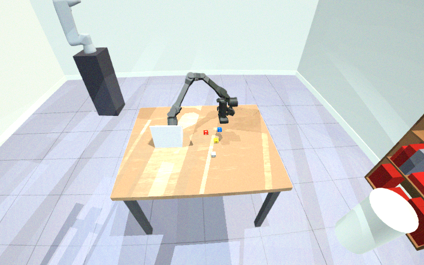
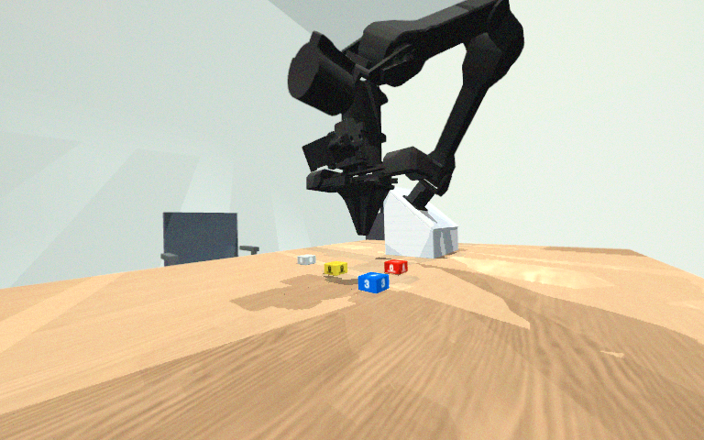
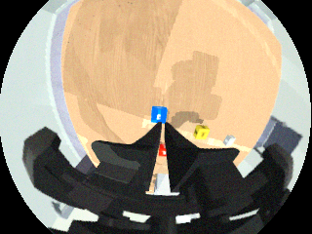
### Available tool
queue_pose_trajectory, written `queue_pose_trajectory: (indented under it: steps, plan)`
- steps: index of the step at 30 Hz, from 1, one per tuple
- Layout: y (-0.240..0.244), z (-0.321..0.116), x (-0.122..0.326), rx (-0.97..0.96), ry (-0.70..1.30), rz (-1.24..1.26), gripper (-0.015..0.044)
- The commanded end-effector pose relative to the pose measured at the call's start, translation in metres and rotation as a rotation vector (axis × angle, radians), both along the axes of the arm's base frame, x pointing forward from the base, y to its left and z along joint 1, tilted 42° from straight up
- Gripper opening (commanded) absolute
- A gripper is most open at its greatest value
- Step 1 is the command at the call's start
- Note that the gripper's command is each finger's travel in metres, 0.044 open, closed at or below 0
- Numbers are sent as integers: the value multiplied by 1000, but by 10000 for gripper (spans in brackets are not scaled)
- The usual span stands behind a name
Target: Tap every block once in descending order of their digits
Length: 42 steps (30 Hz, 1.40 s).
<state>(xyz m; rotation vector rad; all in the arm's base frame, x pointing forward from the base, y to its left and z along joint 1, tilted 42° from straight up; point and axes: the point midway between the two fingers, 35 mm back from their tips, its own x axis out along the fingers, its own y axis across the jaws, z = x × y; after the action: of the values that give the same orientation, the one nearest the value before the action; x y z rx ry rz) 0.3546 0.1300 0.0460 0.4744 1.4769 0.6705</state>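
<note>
A blue block (image 1: pixel 219 129) (image 2: pixel 373 282) (image 3: pixel 159 114) shows a white 3 in the exterior view. A red block (image 1: pixel 205 132) (image 2: pixel 395 267) (image 3: pixel 163 150) has white print and is partly hidden by the fingers in the wrist view. A yellow block (image 1: pixel 216 140) (image 2: pixel 335 268) (image 3: pixel 201 132) has dark print. A white block (image 1: pixel 213 154) (image 2: pixel 306 259) (image 3: pixel 229 140) lies beyond it; its digit is too small to read. My gripper (image 2: pixel 363 234) (image 3: pixel 163 125) is shut and empty, well above the table; in the wrist view its tips point just below the blue block.
A white slant-topped box (image 1: pixel 167 136) (image 2: pixel 412 231) stands on the wooden table (image 1: pixel 240 170) (image 2: pixel 454 381) under the arm's base. A dark chair (image 2: pixel 200 235) stands beyond the table. A shelf with red boxes and a white cylinder (image 1: pixel 359 223) are off to the right in the top view.
</note>
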Motion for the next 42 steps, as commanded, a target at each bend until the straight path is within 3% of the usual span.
queue_pose_trajectory:
  steps: [1,28,36,42]
  plan:
    - [21,-24,-7,4,25,0,20]
    - [42,-47,-9,6,26,0,20]
    - [20,-22,-7,4,25,0,20]
    - [-33,35,-3,1,25,-1,20]
